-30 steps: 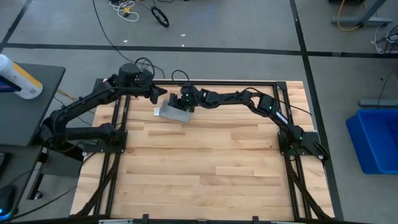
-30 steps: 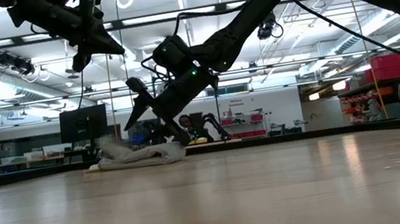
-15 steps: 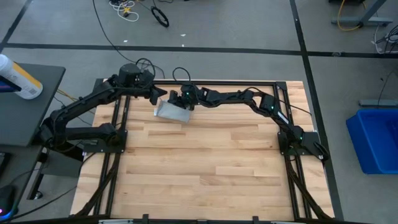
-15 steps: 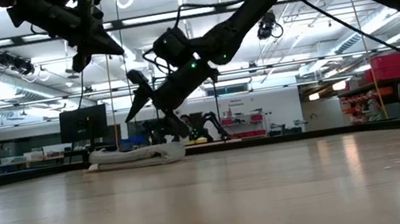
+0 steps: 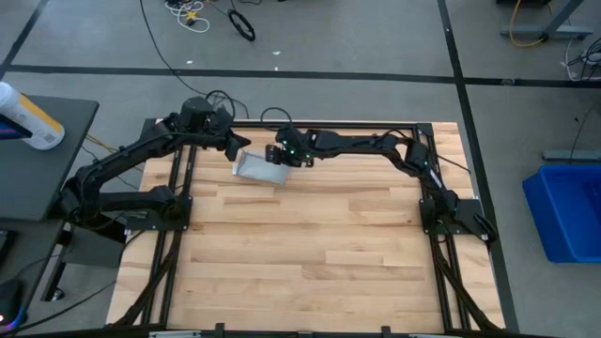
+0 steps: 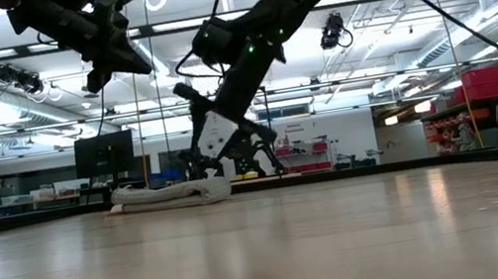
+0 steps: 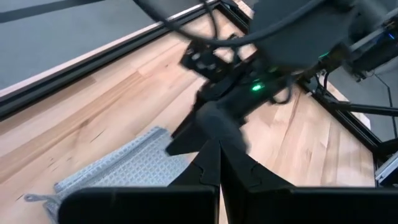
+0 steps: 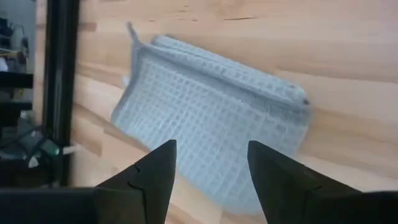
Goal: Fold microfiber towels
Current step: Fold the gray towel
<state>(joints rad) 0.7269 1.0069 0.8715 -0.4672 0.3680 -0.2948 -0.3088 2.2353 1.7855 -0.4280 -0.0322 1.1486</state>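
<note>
The light grey-blue microfiber towel (image 5: 260, 167) lies folded into a small rectangle at the table's far side, flat on the wood; it also shows in the low view (image 6: 172, 192) and both wrist views (image 7: 124, 168) (image 8: 211, 106). My right gripper (image 5: 280, 157) (image 8: 211, 168) hovers open just above the towel's right end, touching nothing. My left gripper (image 5: 242, 144) (image 7: 219, 155) is shut and empty, held high (image 6: 137, 62) above the towel's far left edge.
A black frame rail (image 5: 329, 125) runs along the table's far edge right behind the towel. The wood (image 5: 300, 253) toward the near edge is bare. A side table with a spray bottle (image 5: 28, 117) stands at the left, a blue bin (image 5: 573, 211) at the right.
My right gripper has risen off the towel, drawn a little toward the table's right edge and tipped its fingers more downward. The towel's raised left part has dropped, and the towel now lies flat and folded. My left gripper has kept still.
</note>
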